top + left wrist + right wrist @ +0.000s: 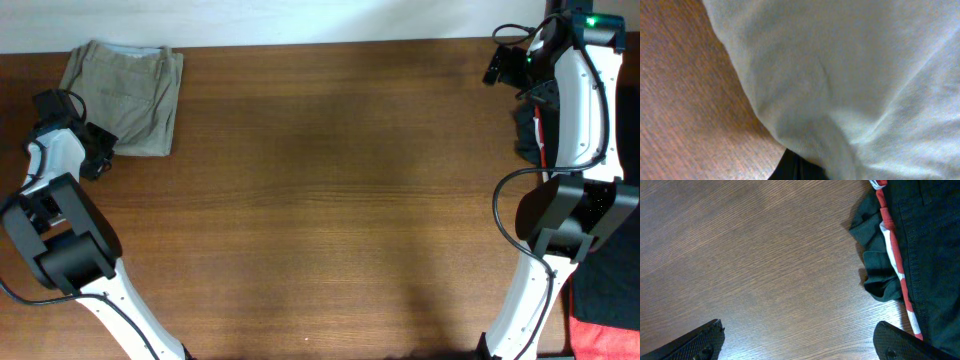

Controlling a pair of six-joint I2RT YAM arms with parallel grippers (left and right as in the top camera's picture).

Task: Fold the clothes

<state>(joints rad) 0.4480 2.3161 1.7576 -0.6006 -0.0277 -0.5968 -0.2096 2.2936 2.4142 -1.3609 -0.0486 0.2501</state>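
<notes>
The khaki shorts (pixel 125 95) lie folded into a compact rectangle at the table's far left corner. My left gripper (pixel 97 152) is at the shorts' lower left edge. In the left wrist view the pale fabric of the shorts (pixel 850 75) fills most of the frame and drapes over a dark finger of the left gripper (pixel 795 167), which looks shut on the cloth edge. My right gripper (pixel 500 68) is at the far right. In the right wrist view it is open and empty (pixel 800 340) over bare wood.
A dark green garment with a red and white stripe (pixel 925 240) lies just right of the right gripper and also shows in the overhead view (pixel 528 135). A black garment (pixel 605 285) and a red cloth (pixel 605 340) lie at the near right edge. The brown wooden table (pixel 330 200) spans the view.
</notes>
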